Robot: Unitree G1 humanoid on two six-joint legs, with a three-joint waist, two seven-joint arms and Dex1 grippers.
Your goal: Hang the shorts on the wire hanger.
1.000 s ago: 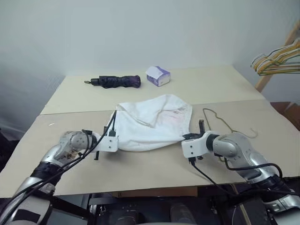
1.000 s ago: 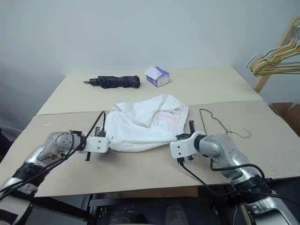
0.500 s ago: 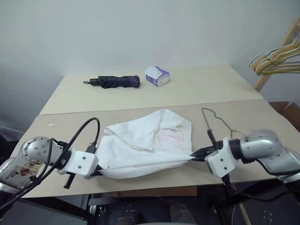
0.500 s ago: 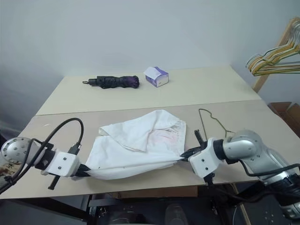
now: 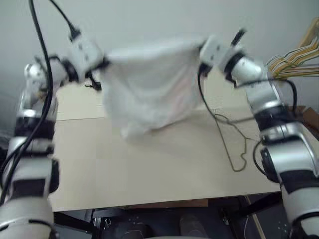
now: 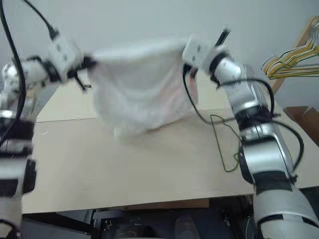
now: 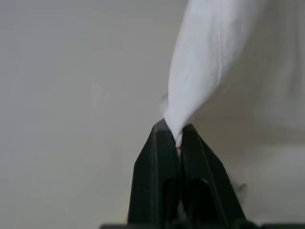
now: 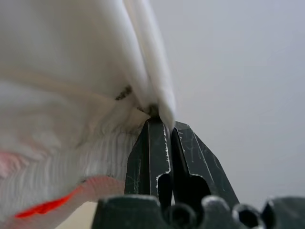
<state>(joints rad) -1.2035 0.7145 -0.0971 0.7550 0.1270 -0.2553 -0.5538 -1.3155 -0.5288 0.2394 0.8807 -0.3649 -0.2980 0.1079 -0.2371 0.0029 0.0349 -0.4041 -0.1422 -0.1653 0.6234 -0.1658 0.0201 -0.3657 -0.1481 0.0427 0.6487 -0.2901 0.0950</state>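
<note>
Shorts: large white cloth shorts (image 5: 149, 84), spread in the air above the tabletop (image 5: 149, 164).
Left pincer (image 7: 174, 136): clamped on one corner.
Right pincer (image 8: 161, 121): clamped on the opposite corner.
Hanger: thin olive-grey wire hanger (image 5: 234, 142), flat at 4 o'clock of the shorts.
Progress: lifted; hanging not yet done.

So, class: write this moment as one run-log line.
left gripper: shut on shorts | right gripper: shut on shorts | shorts: stretched between grippers above table | wire hanger: lying on table, untouched

White shorts (image 5: 149, 89) tinged faint pink; olive-grey wire hanger (image 5: 234, 144); beige table (image 5: 149, 169).
</note>
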